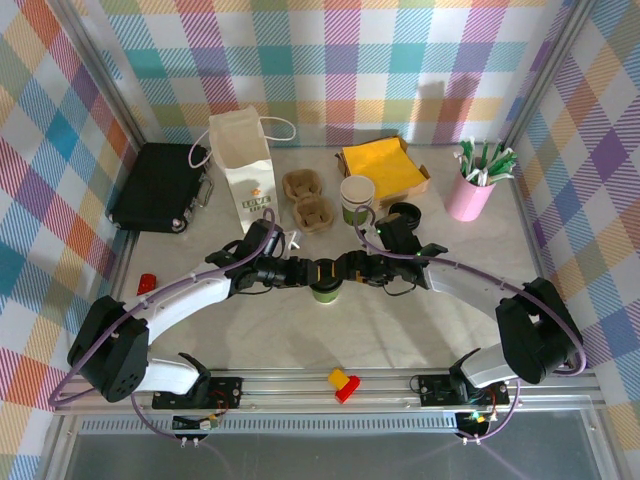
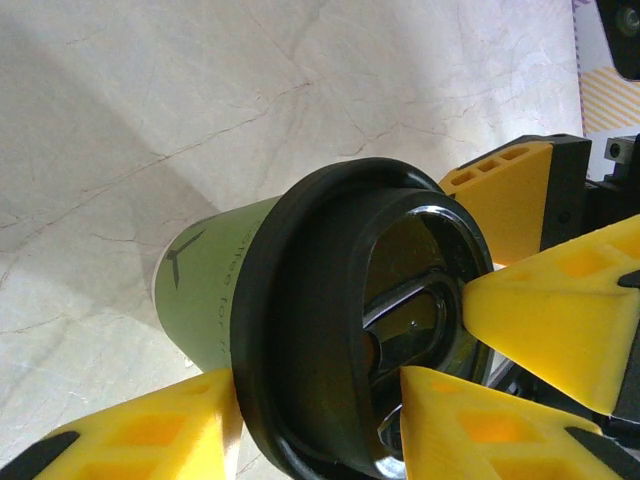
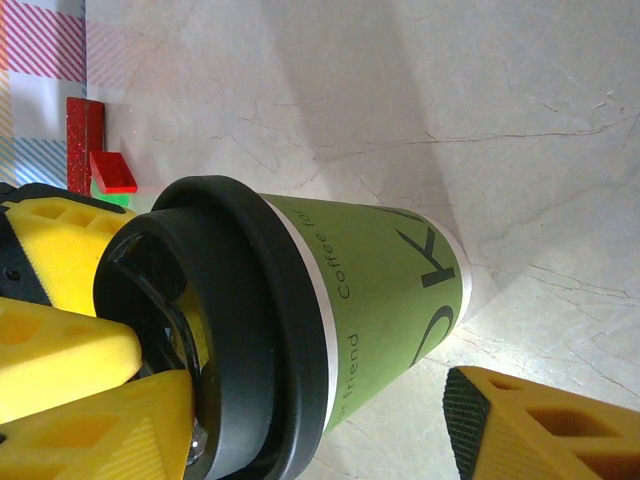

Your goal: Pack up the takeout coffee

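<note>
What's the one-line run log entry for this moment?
takeout coffee: on table, lid on; left gripper: jaws astride lid; right gripper: jaws open around takeout coffee

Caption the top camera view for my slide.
Left gripper and right gripper meet at the cup; the bag stands behind it.

Pastel plaid walls (image 1: 400, 60) on three sides, pale marbled tabletop (image 1: 400, 330), aluminium rail (image 1: 285, 385) along near edge

The left arm (image 1: 190, 300) and right arm (image 1: 470, 285) both curve inward, low and level. The left gripper (image 1: 308, 272) and right gripper (image 1: 342, 270) meet nose to nose. The right jaws stand apart. The left jaws sit narrower, and I can't tell whether they grip.
</note>
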